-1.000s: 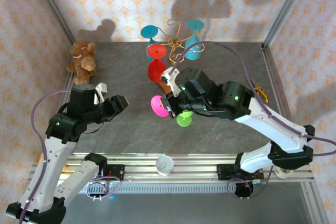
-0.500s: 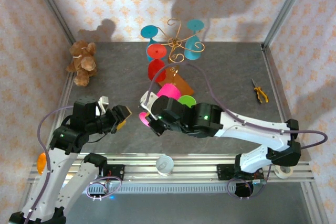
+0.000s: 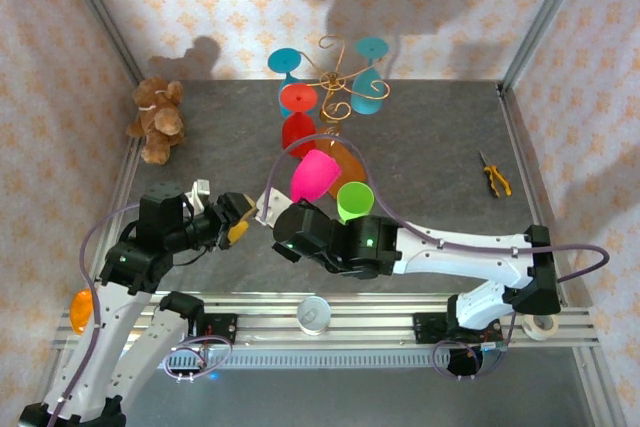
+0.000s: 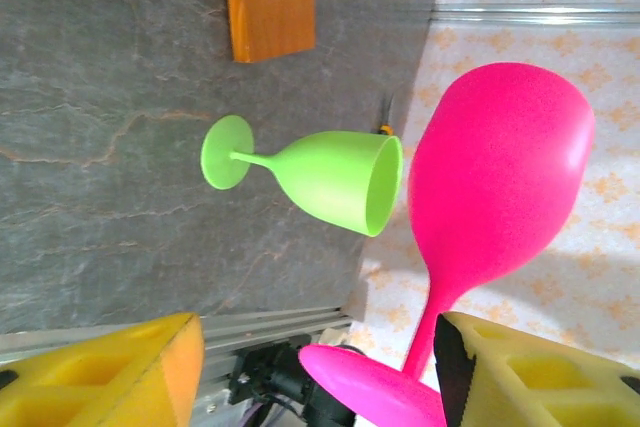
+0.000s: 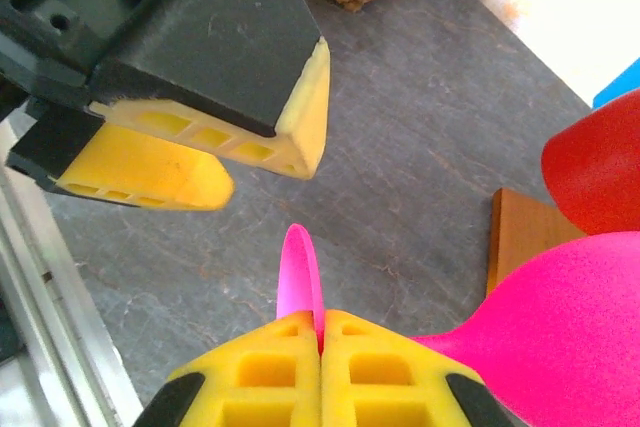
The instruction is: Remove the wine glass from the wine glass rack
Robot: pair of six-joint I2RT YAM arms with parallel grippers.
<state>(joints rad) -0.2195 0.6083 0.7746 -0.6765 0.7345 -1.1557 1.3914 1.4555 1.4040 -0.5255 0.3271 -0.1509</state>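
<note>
Right end effector [image 5: 320, 332]: clenched on the foot of the pink wine glass [image 3: 312, 175], which is held above the bench [image 3: 430, 147], off the wine glass rack [image 3: 335, 82]. Left end effector [image 3: 240, 219]: released, just beside that foot, apart from it. Change: glass carried leftward from beside the rack's base; left jaws wider. Long axis tilted, bowl toward the rack.

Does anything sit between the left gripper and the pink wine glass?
Nothing visible does. The pink wine glass, pinched at its foot by the right gripper, sits just ahead of the open left gripper; the green glass lies beyond.
</note>
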